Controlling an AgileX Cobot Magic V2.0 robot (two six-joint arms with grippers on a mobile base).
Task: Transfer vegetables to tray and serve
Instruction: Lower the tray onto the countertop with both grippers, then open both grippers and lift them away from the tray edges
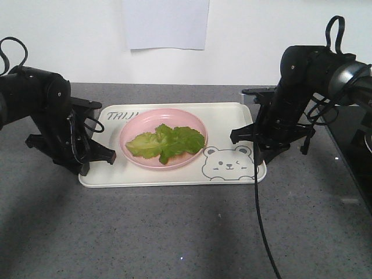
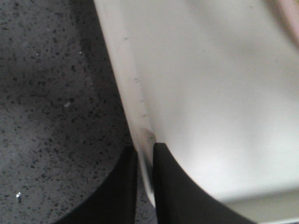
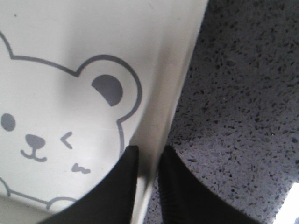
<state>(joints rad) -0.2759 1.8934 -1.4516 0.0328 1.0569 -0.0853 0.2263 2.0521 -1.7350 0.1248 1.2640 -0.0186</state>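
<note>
The vegetables (image 1: 165, 142), crinkly green lettuce leaves, lie in a round pink plate (image 1: 136, 127) that stands on the cream-white tray (image 1: 226, 119) with the bear drawing. My left gripper (image 1: 93, 157) (image 2: 145, 156) is shut on the tray's left rim (image 2: 140, 126), one finger outside and one inside the wall. At the opposite side my right gripper (image 1: 256, 145) (image 3: 148, 156) straddles the tray's right rim (image 3: 175, 88), beside the bear face (image 3: 60, 126).
The tray rests on a grey speckled counter (image 1: 174, 232). A black cable (image 1: 261, 232) hangs from the right arm across the counter's front right. A dark appliance surface (image 1: 354, 145) lies at the far right edge. White wall with a paper sheet (image 1: 165, 23) stands behind.
</note>
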